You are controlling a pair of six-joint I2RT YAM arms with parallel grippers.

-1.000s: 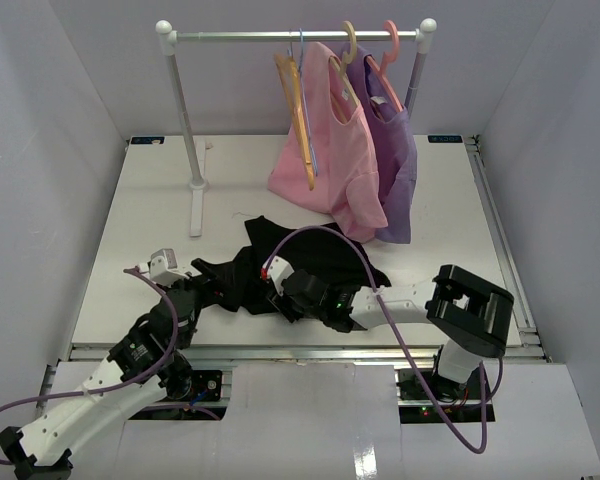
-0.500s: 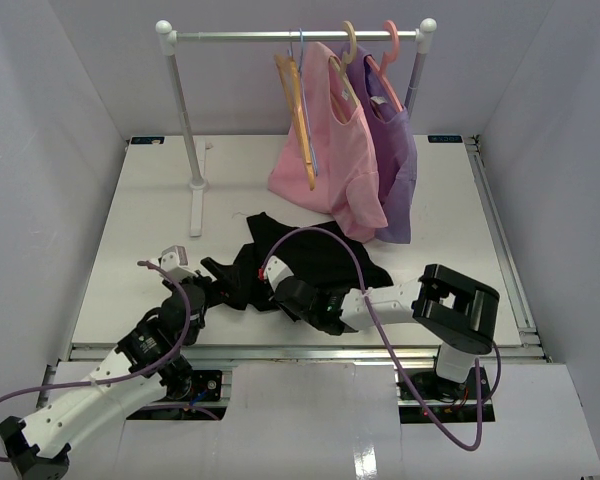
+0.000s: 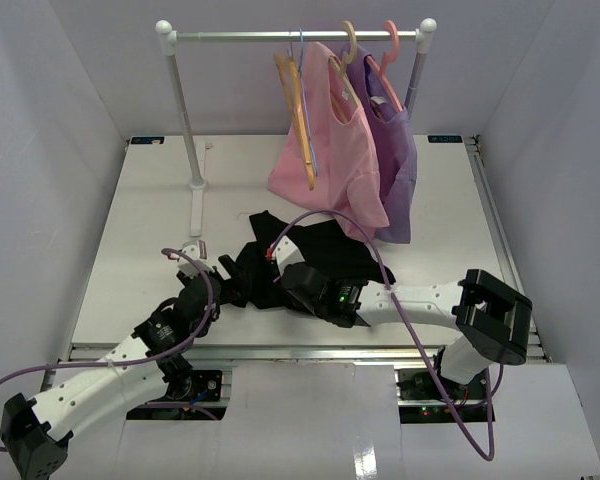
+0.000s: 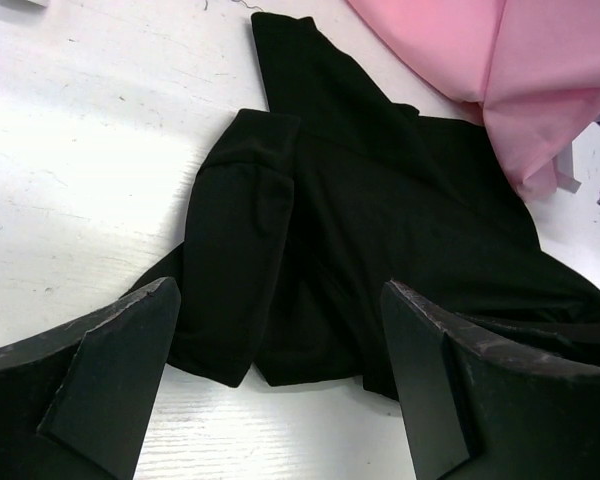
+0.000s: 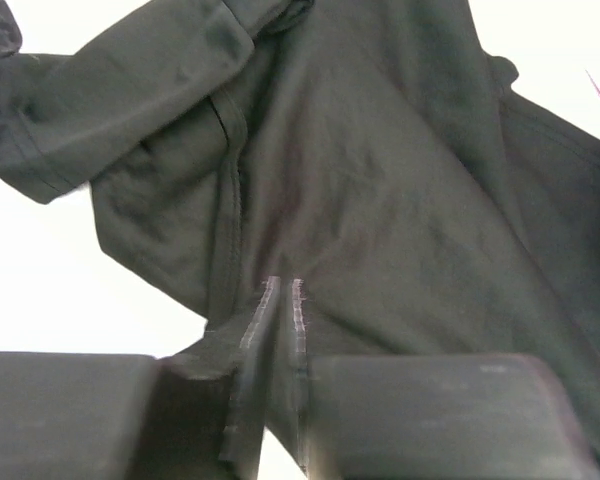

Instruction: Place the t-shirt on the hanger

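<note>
The black t-shirt [image 3: 325, 255] lies crumpled on the white table, in front of the rack. In the right wrist view my right gripper [image 5: 280, 310] has its jaws pressed together on a fold of the t-shirt [image 5: 360, 180] near a seam. From above, the right gripper [image 3: 280, 285] sits on the shirt's near left part. My left gripper [image 4: 280, 300] is open, its fingers wide apart and well above the table at the near edge of the t-shirt [image 4: 380, 230], by a sleeve. The light-blue hanger [image 3: 301, 50] hangs bare on the rail beside an orange one.
A clothes rack [image 3: 280, 36] stands at the back on a post and foot [image 3: 196, 205]. On it hang an orange hanger [image 3: 298, 120], a pink garment [image 3: 330, 150] and a purple garment [image 3: 395, 160]. The pink hem [image 4: 500, 60] hangs just behind the t-shirt.
My right gripper's jaws have closed onto the t-shirt's fabric. My left arm has moved down and slightly right toward the shirt's near left edge, staying open.
</note>
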